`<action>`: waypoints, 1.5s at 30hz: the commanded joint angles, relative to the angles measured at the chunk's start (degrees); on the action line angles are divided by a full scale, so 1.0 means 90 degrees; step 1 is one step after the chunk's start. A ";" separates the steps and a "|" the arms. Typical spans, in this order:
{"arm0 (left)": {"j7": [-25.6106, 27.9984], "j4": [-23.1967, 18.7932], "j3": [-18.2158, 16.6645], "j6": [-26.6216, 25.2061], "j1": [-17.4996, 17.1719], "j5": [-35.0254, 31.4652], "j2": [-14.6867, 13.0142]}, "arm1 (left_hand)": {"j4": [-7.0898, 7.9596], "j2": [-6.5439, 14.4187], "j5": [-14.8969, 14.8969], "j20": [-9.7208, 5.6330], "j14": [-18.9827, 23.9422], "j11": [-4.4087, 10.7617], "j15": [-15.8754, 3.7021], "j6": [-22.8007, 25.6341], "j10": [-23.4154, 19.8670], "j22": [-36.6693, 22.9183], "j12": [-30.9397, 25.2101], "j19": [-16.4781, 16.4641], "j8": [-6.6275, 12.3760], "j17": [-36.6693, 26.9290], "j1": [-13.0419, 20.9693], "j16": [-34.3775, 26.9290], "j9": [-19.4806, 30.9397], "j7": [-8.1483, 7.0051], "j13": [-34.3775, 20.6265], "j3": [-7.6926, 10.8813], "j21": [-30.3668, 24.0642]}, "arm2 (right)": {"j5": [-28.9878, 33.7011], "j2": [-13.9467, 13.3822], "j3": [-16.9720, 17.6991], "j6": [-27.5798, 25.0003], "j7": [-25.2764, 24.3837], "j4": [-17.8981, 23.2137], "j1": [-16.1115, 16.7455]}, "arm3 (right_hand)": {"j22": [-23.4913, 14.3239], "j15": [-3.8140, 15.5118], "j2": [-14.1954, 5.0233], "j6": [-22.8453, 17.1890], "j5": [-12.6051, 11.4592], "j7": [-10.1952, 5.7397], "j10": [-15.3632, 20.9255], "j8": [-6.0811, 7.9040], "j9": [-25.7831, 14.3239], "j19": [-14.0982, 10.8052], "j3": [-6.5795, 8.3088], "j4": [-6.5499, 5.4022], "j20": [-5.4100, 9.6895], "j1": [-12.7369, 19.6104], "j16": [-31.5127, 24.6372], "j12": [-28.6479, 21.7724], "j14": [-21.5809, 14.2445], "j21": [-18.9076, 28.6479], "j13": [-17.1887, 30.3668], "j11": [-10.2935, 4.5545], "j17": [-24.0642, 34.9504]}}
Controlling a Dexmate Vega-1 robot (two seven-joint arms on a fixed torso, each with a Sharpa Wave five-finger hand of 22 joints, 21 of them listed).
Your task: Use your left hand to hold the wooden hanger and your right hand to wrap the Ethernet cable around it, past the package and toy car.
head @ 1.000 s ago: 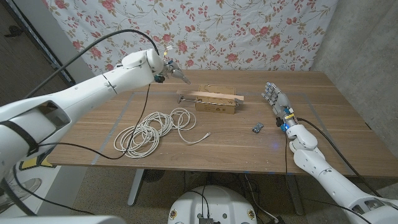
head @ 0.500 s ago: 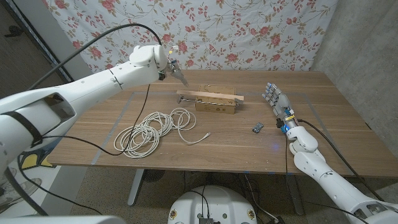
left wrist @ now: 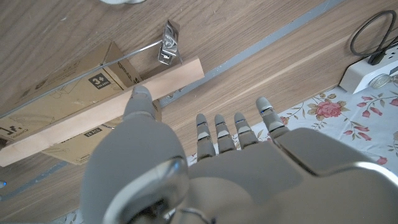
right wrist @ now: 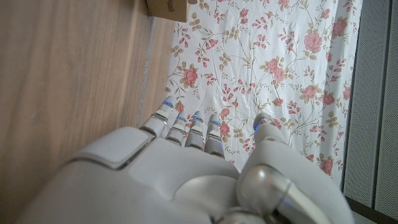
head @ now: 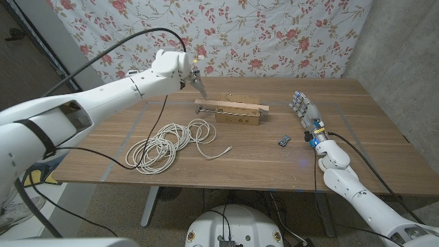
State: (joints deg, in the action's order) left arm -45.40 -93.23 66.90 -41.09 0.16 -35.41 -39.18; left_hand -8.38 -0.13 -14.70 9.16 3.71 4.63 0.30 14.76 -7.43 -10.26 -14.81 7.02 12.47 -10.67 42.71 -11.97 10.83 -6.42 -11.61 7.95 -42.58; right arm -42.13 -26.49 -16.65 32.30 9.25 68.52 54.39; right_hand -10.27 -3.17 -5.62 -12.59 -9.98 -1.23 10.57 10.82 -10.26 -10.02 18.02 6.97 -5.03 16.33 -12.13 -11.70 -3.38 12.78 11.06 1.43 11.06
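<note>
A wooden hanger [head: 231, 106] with a metal hook [head: 200, 109] lies across a brown cardboard package [head: 239, 115] at the table's middle back. In the left wrist view the hanger [left wrist: 93, 118] and the package [left wrist: 56, 118] lie just beyond the fingertips. My left hand [head: 195, 77] hovers open above the table, behind the hanger's hook end, holding nothing. A white Ethernet cable [head: 164, 144] lies coiled at the front left, one end trailing toward the middle. A small dark toy car [head: 284, 140] sits to the right. My right hand [head: 303, 110] stands open near the car, fingers apart.
A floral cloth [head: 226, 34] hangs behind the table. A white power strip [left wrist: 370, 71] with a black cord lies at the table's back edge. Bare wood [head: 370, 123] stretches to the right of my right hand.
My left hand has moved down a little, closer to the hanger's hook end. The right hand, cable, car and package have stayed in place.
</note>
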 commanded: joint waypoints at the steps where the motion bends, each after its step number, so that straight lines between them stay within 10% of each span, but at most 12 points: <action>1: -0.0051 0.0609 0.0009 0.0816 -0.0089 -0.0563 0.0401 | -0.0007 0.0013 -0.0062 0.0004 0.0072 0.0084 -0.0064 0.0022 -0.0076 -0.0037 -0.0018 -0.0102 -0.0025 -0.0001 0.0106 -0.0009 0.0023 -0.0079 -0.0023 -0.0038 0.0005 | 0.0050 0.0044 -0.0002 0.0054 -0.0118 0.0028 0.0039 | -0.0021 -0.0024 -0.0017 -0.0058 -0.0017 -0.0004 0.0041 0.0040 -0.0026 -0.0072 -0.0032 0.0015 0.0020 -0.0025 -0.0051 -0.0040 -0.0047 -0.0013 0.0029 0.0001 0.0021; 45: 0.0480 0.2055 -0.0328 0.2140 -0.0443 -0.0130 0.1176 | -0.0042 0.0166 -0.0268 -0.0065 0.0542 0.0081 -0.0366 0.0125 -0.0685 -0.0043 -0.0121 -0.0586 -0.0055 0.0015 0.0790 -0.0073 0.0042 0.0015 -0.0036 0.0065 0.0033 | 0.0128 0.0015 0.0037 0.0016 -0.0349 0.0040 0.0011 | -0.0023 -0.0091 -0.0045 -0.0094 -0.0019 -0.0019 0.0105 0.0036 -0.0026 -0.0118 -0.0057 -0.0008 0.0001 -0.0086 -0.0068 -0.0033 -0.0141 -0.0019 0.0034 0.0009 0.0033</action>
State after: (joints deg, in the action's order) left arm -42.77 -77.42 64.37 -23.66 -2.92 -38.33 -29.88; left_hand -8.62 1.09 -16.57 8.49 7.92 5.42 -2.27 15.12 -13.16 -10.53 -15.72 2.24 11.64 -10.40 48.89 -12.38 11.08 -6.52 -11.60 8.19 -42.37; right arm -41.26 -26.13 -16.31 32.77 6.46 68.83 54.66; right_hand -10.26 -3.99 -6.07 -13.12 -9.98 -1.33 10.77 10.82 -10.26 -10.66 17.63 7.05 -5.01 15.89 -12.58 -11.70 -4.21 12.78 11.06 1.64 11.05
